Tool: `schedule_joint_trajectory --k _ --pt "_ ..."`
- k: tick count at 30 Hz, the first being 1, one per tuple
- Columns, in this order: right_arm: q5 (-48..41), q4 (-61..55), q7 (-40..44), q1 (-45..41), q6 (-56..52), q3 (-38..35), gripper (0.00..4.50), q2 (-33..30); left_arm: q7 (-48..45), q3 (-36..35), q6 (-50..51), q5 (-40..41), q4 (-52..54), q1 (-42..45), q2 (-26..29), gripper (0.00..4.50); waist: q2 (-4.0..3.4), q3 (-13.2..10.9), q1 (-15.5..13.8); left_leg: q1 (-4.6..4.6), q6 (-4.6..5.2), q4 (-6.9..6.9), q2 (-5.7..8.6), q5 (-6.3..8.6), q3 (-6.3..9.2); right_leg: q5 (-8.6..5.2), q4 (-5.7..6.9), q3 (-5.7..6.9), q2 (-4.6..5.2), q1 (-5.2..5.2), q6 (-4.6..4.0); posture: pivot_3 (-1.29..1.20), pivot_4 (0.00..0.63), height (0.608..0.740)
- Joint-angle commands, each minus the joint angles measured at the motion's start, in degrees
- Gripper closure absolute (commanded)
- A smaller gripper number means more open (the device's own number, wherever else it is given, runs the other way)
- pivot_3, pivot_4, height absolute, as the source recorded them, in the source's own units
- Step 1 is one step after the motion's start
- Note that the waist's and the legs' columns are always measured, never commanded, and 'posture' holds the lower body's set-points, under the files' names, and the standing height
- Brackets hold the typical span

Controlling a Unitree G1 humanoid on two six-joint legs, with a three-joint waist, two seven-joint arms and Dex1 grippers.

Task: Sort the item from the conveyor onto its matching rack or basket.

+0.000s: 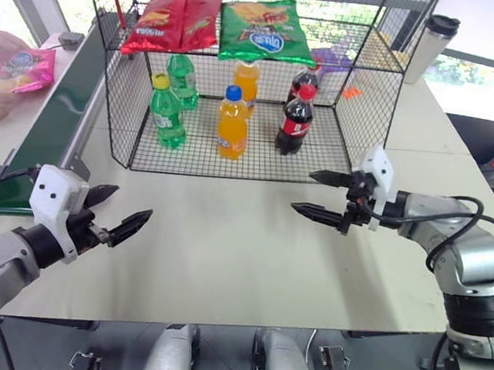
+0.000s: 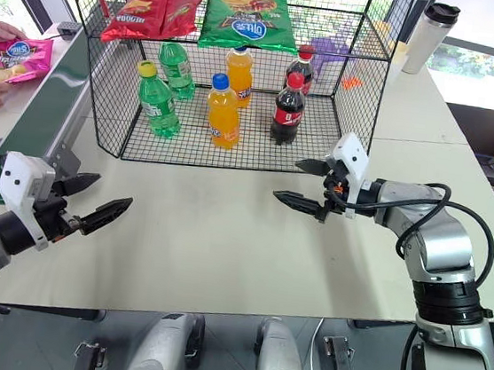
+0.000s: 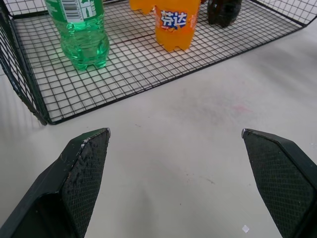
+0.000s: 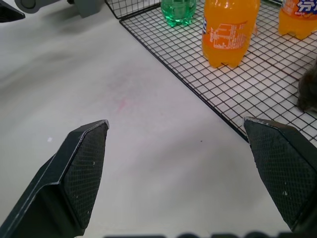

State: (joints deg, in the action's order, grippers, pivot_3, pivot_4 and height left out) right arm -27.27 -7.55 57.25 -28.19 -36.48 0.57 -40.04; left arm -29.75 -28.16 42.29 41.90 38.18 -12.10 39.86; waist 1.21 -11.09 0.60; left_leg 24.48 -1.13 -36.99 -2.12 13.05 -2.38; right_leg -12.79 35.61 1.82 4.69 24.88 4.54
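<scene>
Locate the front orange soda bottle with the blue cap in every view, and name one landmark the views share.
Left eye view: orange bottle stands mid-floor of the wire rack, between green and cola bottles.
Right eye view: orange bottle, same spot, front row centre.
Left wrist view: its lower part at the top edge.
Right wrist view: its lower part on the mesh.
Shared landmark: the rack's front floor edge.

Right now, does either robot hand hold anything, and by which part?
No. The left hand and the right hand are both open and empty above the table.
</scene>
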Motion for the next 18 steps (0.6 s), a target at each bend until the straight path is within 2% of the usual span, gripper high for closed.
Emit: schedule_joint_trajectory --k 1,18 --pt "-0.18 -0.72 -0.07 -1.02 1.19 -0.58 0.0 0.34 0.28 -0.53 -0.61 0.15 0.81 0.27 0.09 0.05 0.0 0.0 -0.01 0.0 0.0 0.0 0.0 0.0 0.0 0.0 0.0 0.0 0.0 0.0 0.0 0.0 0.15 0.74" --pt "0.16 -0.48 -1.33 -1.34 1.91 0.06 0.0 1.42 1.22 0.11 -1.17 -0.39 0.71 1.08 -0.12 0.05 0.0 0.0 -0.01 0.0 0.0 0.0 0.0 0.0 -0.01 0.01 0.01 0.0 0.0 -0.01 0.0 0.0 0.15 0.74"
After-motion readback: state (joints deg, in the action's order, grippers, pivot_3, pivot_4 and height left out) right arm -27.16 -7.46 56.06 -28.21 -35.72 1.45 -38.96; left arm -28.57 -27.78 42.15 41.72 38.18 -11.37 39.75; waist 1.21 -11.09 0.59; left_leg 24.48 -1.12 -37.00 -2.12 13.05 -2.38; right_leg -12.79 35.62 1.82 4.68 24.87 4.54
